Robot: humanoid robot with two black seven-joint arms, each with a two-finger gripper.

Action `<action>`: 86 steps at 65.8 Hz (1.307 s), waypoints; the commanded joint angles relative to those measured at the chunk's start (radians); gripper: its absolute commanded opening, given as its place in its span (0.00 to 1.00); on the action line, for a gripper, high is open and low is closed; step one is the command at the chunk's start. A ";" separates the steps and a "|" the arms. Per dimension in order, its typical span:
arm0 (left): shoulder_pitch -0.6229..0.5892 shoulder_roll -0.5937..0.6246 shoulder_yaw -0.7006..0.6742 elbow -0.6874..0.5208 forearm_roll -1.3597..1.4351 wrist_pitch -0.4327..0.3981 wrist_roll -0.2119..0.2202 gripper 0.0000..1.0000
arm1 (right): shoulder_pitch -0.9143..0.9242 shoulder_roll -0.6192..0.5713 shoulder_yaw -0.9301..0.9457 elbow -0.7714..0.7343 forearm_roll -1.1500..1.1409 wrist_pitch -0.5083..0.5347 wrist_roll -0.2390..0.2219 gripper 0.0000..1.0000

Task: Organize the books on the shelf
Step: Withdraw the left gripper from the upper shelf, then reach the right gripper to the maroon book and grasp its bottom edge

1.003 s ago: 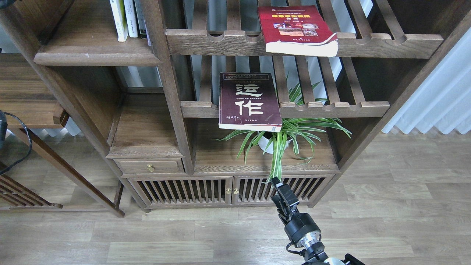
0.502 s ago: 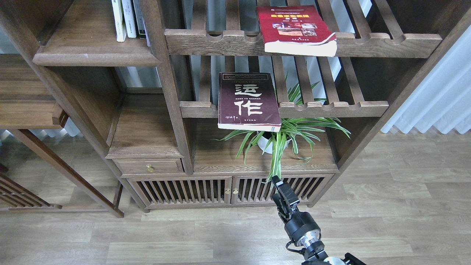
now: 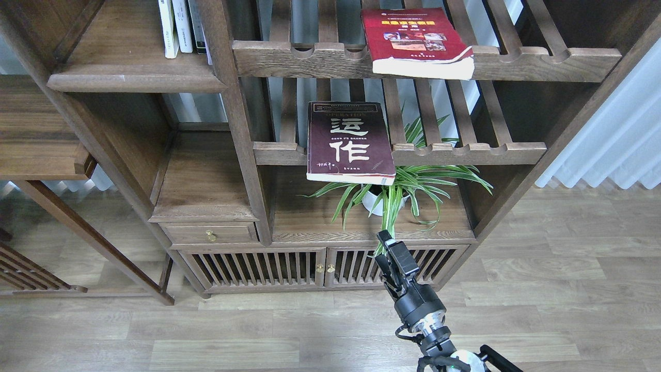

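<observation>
A: What sits where on the bookcase?

B: The dark maroon book point(image 3: 350, 142) lies flat on the lower slatted rack point(image 3: 465, 152), its near edge overhanging the notched rail. At one o'clock from it, the red book point(image 3: 415, 40) lies on the upper slatted rack point(image 3: 542, 57), also jutting past the rail. The solid plank shelf point(image 3: 129, 67), at ten o'clock from the maroon book, holds only thin upright books point(image 3: 178, 26) at its back right.

A: Anything under the maroon one?

B: A spider plant point(image 3: 403, 191) in a white pot, partly hidden by the book's overhang.

A: And the arm?

B: The right gripper point(image 3: 393, 253) hangs at six o'clock from the plant, in front of the slatted cabinet doors point(image 3: 289, 268), touching nothing. It is dark and seen nearly end-on; its fingers are apart. The left arm is out of view. The upright books' tops are cut off.

A: The room?

B: Grey-brown plank floor point(image 3: 568, 310), white curtain point(image 3: 619, 144) at three o'clock.
</observation>
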 commanded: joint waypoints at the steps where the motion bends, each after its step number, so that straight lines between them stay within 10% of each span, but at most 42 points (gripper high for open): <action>1: 0.092 -0.002 -0.023 -0.019 -0.103 0.000 0.000 1.00 | 0.008 0.000 0.001 0.008 -0.001 0.000 0.000 0.99; 54: 0.293 -0.169 -0.018 -0.017 -0.428 0.000 0.000 0.87 | 0.061 0.000 -0.019 0.019 -0.032 0.000 0.011 0.99; 86: 0.451 -0.318 -0.001 -0.003 -0.429 0.000 0.000 1.00 | 0.120 0.000 -0.010 0.022 -0.024 0.000 0.015 0.99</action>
